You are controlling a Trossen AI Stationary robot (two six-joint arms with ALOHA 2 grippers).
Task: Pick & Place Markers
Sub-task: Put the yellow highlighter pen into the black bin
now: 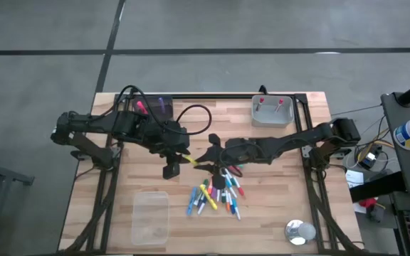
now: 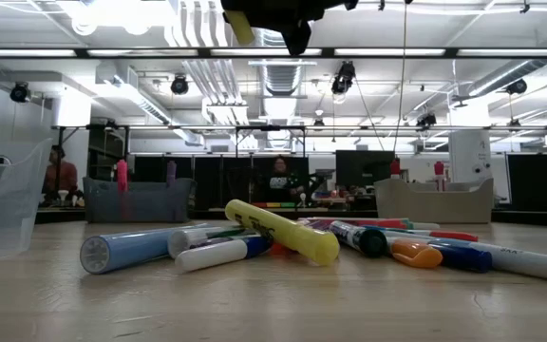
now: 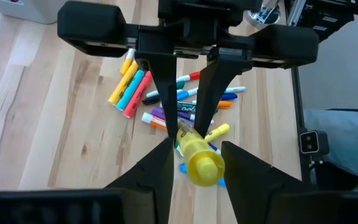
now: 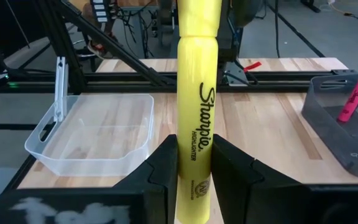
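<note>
A yellow highlighter [image 1: 191, 159] hangs above the table's middle, between my two grippers. My right gripper [image 4: 192, 149] is shut on it. My left gripper [image 3: 197, 158] stands open, one finger close on either side of the highlighter's free end [image 3: 202, 167]. Below it, the other markers [image 1: 216, 195] lie in a loose pile of mixed colours, flat on the wood; in the low view [image 2: 283, 233] they fill the foreground. My right gripper pinches the highlighter's printed barrel [image 4: 194, 124] between its two fingers. They come about level from the table's right and lie along the barrel, which sticks out past them toward my left gripper, clear of the table. My left gripper: I cannot tell whether its fingers [image 3: 244, 171] touch the highlighter.
A clear empty tub [image 1: 150, 217] stands at the near left. A dark bin [image 1: 159, 105] with a pink marker is at the far left, a grey bin [image 1: 272, 112] with red-tipped markers at the far right. A round metal object [image 1: 299, 232] lies near right.
</note>
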